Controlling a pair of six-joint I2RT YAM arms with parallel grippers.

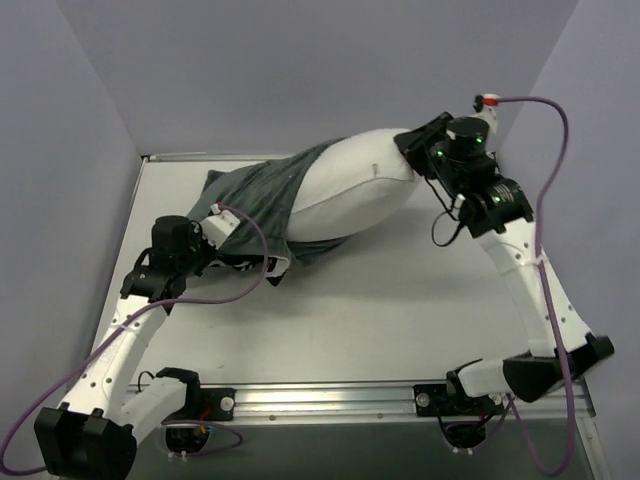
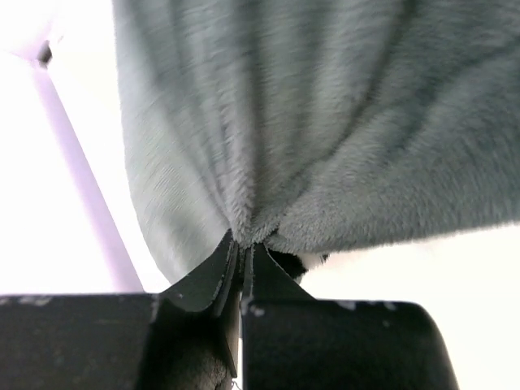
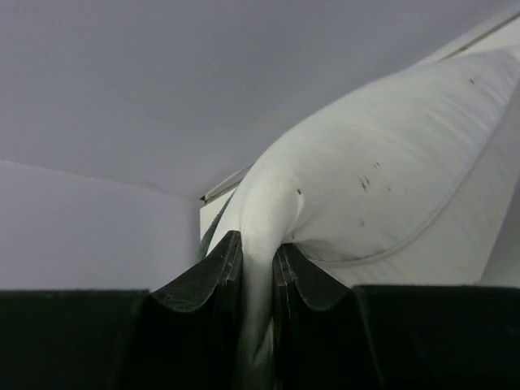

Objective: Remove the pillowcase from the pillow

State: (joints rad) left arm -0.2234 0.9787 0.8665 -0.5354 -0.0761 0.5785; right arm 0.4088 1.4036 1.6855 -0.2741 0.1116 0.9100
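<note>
The white pillow [image 1: 355,195] is held up over the table between my grippers, its right two thirds bare. The pillowcase [image 1: 258,195], grey-green face up, still covers its left end, with a bit of zebra stripe showing at the lower edge. My left gripper [image 1: 215,240] is shut on the pillowcase's gathered edge; in the left wrist view the jaws pinch the grey-green fabric [image 2: 325,130] at their tips [image 2: 244,252]. My right gripper [image 1: 412,150] is shut on the pillow's right corner; in the right wrist view white cloth [image 3: 382,179] is pinched between the jaws [image 3: 257,260].
Lavender walls enclose the table [image 1: 380,320] on the left, back and right. A metal rail [image 1: 330,398] runs along the near edge between the arm bases. Purple cables [image 1: 555,150] loop off both arms.
</note>
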